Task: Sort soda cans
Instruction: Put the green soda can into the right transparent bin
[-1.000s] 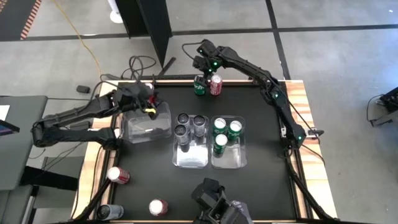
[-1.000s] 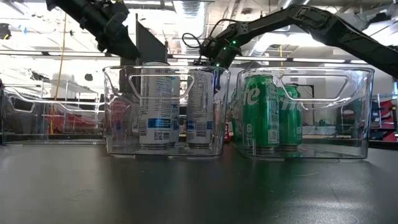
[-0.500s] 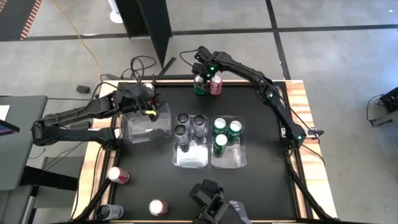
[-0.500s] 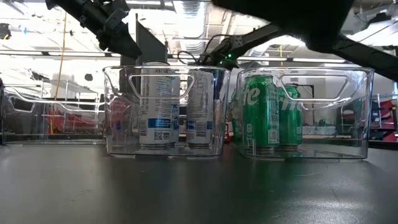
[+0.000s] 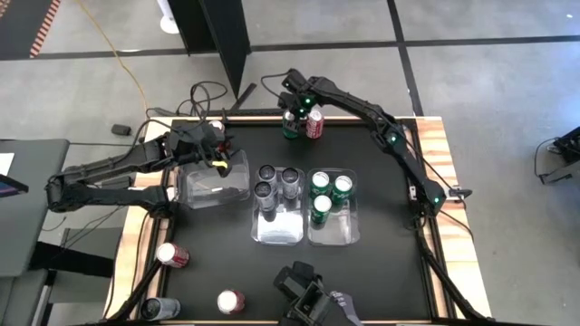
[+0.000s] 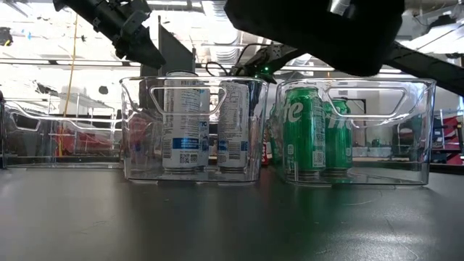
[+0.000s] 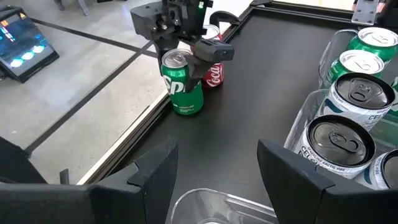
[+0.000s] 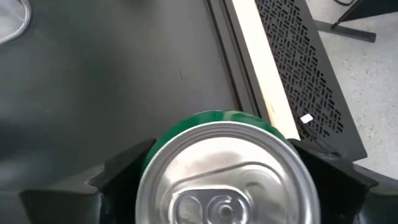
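A green soda can [image 5: 290, 127] stands upright beside a red one [image 5: 315, 124] at the table's far edge. My right gripper [image 5: 292, 113] is down over the green can [image 8: 227, 168], with a finger on either side of its top. My left gripper [image 5: 217, 152] hangs open over the far rim of the empty left bin [image 5: 216, 186] and holds nothing. Silver cans [image 5: 276, 179] stand in the middle bin. Green cans [image 5: 326, 192] stand in the right bin. Two red cans [image 5: 172, 255] [image 5: 229, 302] and a dark one [image 5: 159, 309] lie loose near the left near corner. My right gripper has the green can's upper wall [image 7: 180, 74] just below the rim, pinched between its two fingers [image 8: 124, 171]. It comes from above, pointing down. The can is upright and its base is on the table.
The red can [image 7: 214, 71] stands close against the green one on its right. The table's far edge and wooden border [image 8: 267, 93] run just behind them. A dark bulky object [image 5: 313, 303] sits at the near edge and fills the top of the low view [image 6: 312, 29].
My right gripper has moved a little toward the left and near edges and come down over the green can. A large dark shape has come into the top of the low view. The cans and my left arm have kept still.
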### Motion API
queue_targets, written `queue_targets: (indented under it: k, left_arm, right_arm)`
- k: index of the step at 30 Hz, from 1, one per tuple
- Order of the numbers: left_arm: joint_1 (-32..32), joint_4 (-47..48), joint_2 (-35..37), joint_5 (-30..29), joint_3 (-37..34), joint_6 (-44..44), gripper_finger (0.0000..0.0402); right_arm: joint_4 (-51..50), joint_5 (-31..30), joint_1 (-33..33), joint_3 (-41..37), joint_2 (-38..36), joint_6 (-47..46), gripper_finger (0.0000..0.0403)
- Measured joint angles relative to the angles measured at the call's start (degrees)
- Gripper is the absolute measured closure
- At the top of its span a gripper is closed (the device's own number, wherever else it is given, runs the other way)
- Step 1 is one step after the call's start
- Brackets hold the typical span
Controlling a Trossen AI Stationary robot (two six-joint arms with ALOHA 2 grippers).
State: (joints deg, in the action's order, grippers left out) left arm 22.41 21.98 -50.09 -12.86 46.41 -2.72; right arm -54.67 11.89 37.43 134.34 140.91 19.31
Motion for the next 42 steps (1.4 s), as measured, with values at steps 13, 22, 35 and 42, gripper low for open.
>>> queue_targets:
  k: [13,22,35,42]
  left_arm:
    - [0.0,0.02,0.0,0.0,0.0,0.15,0.0186]
    - [0.01,0.09,0.0,0.02,0.0,0.2,0.0186]
    - [0.02,0.1,0.0,0.02,0.02,0.0,0.0186]
    - [0.02,0.11,0.0,0.02,0.02,-0.02,0.0186]
  right_arm:
    - [0.31,-0.02,-0.84,-2.25,-0.36,-0.63,0.0089]
    - [-2.14,-0.07,-1.81,-1.18,-0.48,-0.17,0.0098]
    - [-7.39,-2.34,-4.1,0.17,-4.76,2.0,0.0099]
    - [-7.63,-3.22,-5.31,0.24,-11.78,3.08,0.0099]
